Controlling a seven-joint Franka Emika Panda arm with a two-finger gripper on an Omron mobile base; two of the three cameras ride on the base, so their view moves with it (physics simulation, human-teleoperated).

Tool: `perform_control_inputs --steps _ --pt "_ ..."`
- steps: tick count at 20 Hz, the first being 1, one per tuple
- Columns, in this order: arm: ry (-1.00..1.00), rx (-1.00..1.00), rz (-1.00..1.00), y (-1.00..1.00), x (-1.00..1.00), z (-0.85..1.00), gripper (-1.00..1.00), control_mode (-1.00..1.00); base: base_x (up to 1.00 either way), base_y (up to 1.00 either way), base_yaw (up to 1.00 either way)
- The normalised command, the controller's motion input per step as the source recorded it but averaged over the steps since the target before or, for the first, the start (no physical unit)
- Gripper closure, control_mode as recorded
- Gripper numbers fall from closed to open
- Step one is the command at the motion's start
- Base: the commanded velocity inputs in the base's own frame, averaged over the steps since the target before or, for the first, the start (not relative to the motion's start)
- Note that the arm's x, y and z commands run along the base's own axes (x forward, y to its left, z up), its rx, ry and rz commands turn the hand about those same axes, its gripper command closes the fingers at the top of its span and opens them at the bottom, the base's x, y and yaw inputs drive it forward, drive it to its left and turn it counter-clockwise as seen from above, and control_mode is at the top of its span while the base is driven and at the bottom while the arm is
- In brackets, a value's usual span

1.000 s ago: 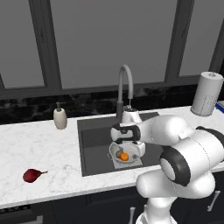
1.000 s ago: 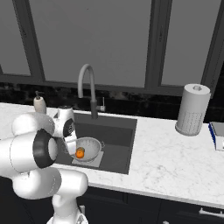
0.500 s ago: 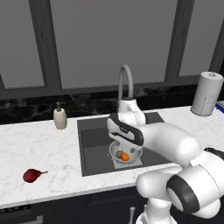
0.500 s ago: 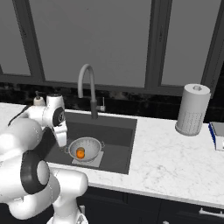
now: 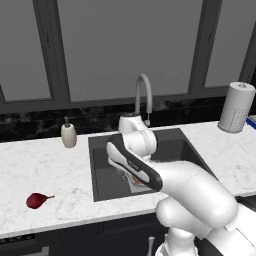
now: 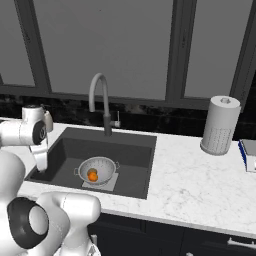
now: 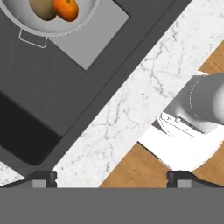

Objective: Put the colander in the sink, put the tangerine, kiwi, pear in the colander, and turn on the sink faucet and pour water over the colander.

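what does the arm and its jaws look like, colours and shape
The arm is glossy white with rounded, bulbous link shells and dark grey to black bands and round caps at the joints, one cap clear in the right base view. No cables are visible, but there is a small marking on the hand's dark band. The gripper ends in two small, dark, blocky fingertips set wide apart.

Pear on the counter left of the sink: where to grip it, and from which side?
Grip the pear across its round maroon body, coming straight down from above. It lies on its side on the counter, thin stem pointing right toward the sink, so set the open jaws across the belly, clear of the stem. Nothing stands close by.
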Motion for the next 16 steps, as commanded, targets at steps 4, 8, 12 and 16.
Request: perform_control_inputs --steps 4,8,12,16 --pt "0.03 0.00 0.00 0.85 -0.41 0.17 -1.00 -1.00 0.00 0.00 0.00" --pt "0.00 0.00 -0.08 0.73 -0.27 0.17 -1.00 -1.00 0.00 0.00 0.00" --pt "0.00 0.00 -0.19 0.71 -0.06 0.08 -1.00 -1.00 0.00 0.00 0.00" --pt "0.00 0.00 -0.25 0.66 0.00 0.00 -1.00 -1.00 0.00 0.00 0.00"
